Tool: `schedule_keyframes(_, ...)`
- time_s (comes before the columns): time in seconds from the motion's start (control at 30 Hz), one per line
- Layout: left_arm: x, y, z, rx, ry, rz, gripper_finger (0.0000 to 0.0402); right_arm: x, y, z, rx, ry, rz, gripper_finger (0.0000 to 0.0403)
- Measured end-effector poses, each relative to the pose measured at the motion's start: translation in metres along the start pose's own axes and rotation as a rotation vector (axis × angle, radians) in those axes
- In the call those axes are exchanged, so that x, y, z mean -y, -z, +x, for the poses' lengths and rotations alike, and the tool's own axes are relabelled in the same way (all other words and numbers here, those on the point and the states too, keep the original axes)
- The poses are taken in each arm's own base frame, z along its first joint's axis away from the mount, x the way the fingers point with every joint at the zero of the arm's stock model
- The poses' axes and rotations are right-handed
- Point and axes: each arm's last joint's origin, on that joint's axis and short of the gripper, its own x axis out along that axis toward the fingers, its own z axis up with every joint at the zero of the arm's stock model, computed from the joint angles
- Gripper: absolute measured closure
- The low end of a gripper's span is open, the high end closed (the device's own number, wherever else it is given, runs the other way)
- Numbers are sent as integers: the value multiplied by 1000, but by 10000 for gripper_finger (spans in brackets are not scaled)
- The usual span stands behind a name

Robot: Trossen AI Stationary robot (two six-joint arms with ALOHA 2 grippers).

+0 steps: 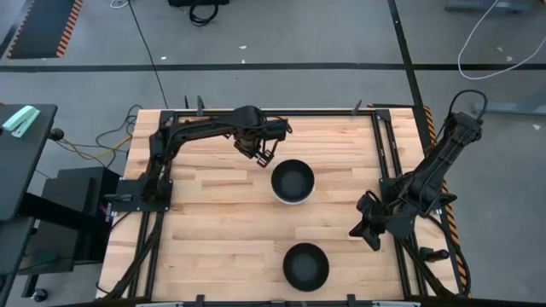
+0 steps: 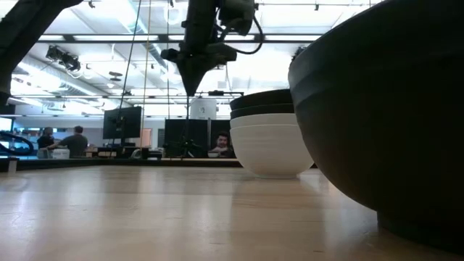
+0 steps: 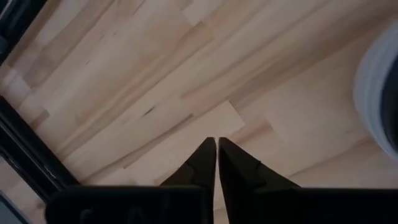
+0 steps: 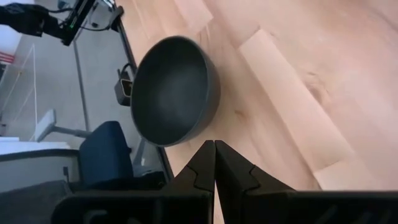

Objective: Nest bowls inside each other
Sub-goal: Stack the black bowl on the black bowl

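Hovering beside the bowl stack (image 1: 293, 182) (black on white), left claw (image 1: 264, 159) is pinched together, empty.

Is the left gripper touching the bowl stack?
Apart. In the low view the left gripper, shut, hangs above the table beside the bowl stack, with open space between them.

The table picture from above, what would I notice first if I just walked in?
Probably the stack of round bowls in the middle of the wooden table, white at the bottom with a matte black one on top. A lone matte black bowl sits nearer the front edge. The left gripper hovers just beside the stack with its fingers shut and empty, while the right gripper waits at the table's right side.
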Motion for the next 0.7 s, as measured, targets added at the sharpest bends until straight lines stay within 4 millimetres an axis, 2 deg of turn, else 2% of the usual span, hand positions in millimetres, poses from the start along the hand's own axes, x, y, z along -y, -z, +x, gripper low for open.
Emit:
schedule_keyframes(0.2,-12,-9,3,-10,-6,-25,365,-9,4,10,-11,-7,-20,390)
schedule_keyframes(0.37,-24,-20,7,-1,4,-57,375,-32,-3,7,-7,-13,-87,390)
schedule_keyframes(0.47,-32,-27,9,3,31,-84,382,-42,-9,3,-19,62,-140,390)
schedule_keyframes(0.6,-37,-35,11,17,73,-112,385,-42,-13,1,-51,198,-170,390)
schedule_keyframes(0.7,-40,-37,12,4,101,-101,382,-41,-16,6,-112,208,-132,390)
